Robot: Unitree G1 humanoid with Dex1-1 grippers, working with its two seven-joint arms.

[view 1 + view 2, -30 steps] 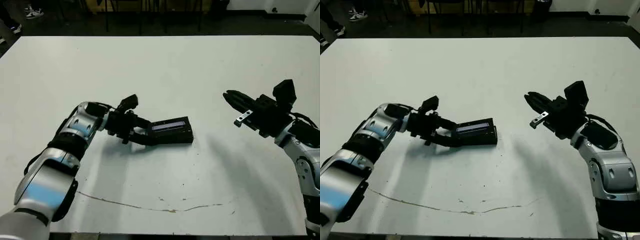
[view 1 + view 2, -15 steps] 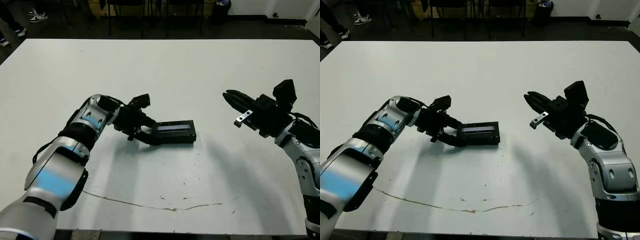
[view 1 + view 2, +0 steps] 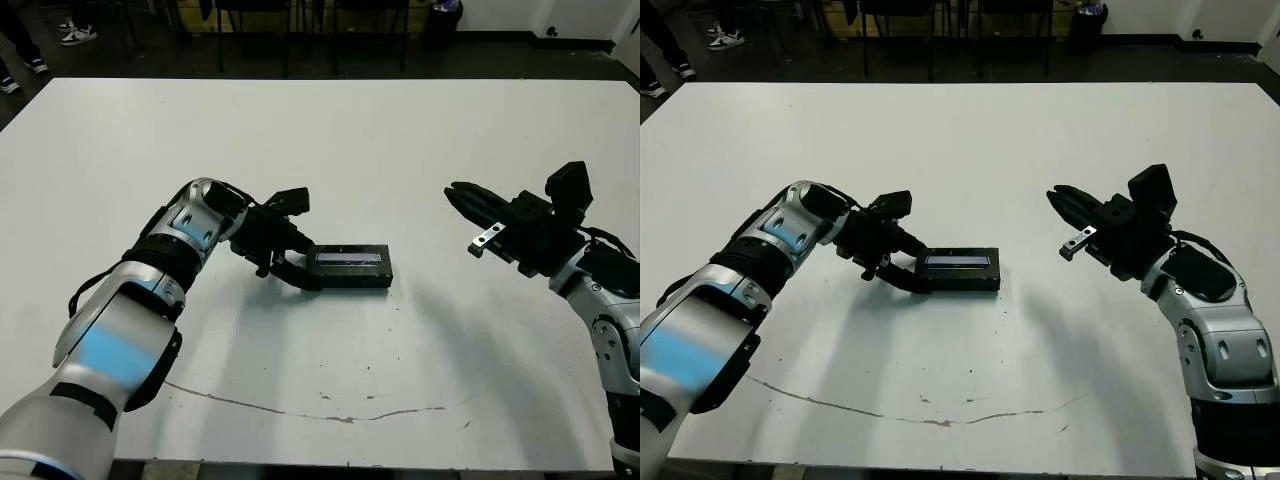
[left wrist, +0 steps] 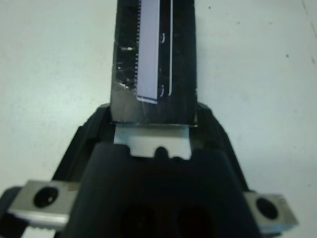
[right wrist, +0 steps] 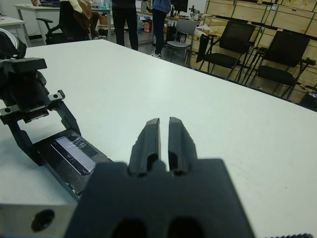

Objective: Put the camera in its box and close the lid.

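Box [image 3: 350, 268] end clamped between left end effector [image 3: 296, 273] fingers.

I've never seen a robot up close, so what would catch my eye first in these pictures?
Probably the flat black box with its lid on, a pale strip across the top, lying near the middle of the white table. The left gripper straddles one short end of it. Off to the right, the right gripper hovers above the table, fingers nearly together and holding nothing.
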